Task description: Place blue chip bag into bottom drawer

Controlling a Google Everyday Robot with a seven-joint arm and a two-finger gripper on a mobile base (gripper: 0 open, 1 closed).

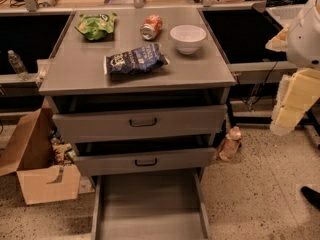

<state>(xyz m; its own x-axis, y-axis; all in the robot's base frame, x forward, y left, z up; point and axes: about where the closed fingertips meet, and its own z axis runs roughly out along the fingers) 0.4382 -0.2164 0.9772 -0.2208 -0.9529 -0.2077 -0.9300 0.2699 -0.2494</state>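
Observation:
The blue chip bag lies flat on the grey cabinet top, near its front middle, with its pale end to the left. The bottom drawer is pulled out at floor level, and its flat grey floor shows nothing in it. My arm comes in at the right edge. Its gripper hangs pointing down, off the cabinet's right side higher than the cabinet top. It is well apart from the bag and holds nothing that I can see.
A green chip bag, a tipped orange can and a white bowl sit on the back of the top. The two upper drawers stand slightly out. A cardboard box is on the floor at left and a bottle at right.

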